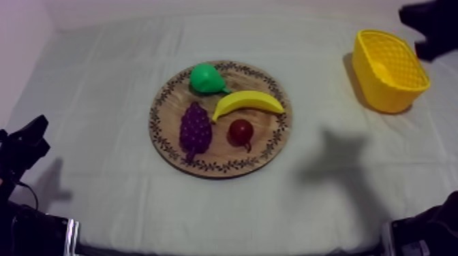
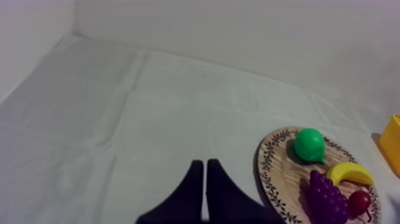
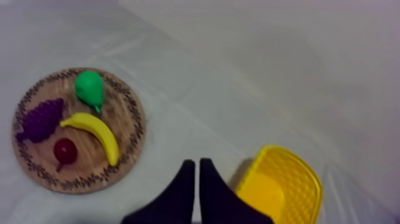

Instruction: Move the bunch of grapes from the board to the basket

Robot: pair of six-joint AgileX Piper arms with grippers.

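Grapes [image 1: 195, 129]: lying on the board [image 1: 219, 167], on the half toward the left arm's side of the table. The stem end points to the board's near rim. No finger is touching them.
Board: flat on the cloth [image 1: 102, 88] at mid-table, well apart from the basket [image 1: 382, 92].
Pear [image 1: 206, 78]: on the board's far part, just beyond the grapes.
Banana [image 1: 247, 102]: on the board, curved. One end is just beside the top of the grapes and the other points toward the basket side.
Red fruit [image 1: 240, 131]: on the board, just beside the grapes and under the banana's curve.
Basket: upright on the cloth at the far right of the table, opening upward.
Left gripper [image 2: 205, 162]: closed on nothing, with both fingers lying together as a narrow wedge. It is over bare cloth, with the board off to one side. In the top view it sits low at the left edge, well apart from the board.
Right gripper [image 3: 197, 162]: closed on nothing, fingers pressed together. It is raised over the cloth just beside the basket, with the board farther off on the other side.
Right arm [image 1: 429, 24]: comes in at the top view's upper right, beyond the basket.
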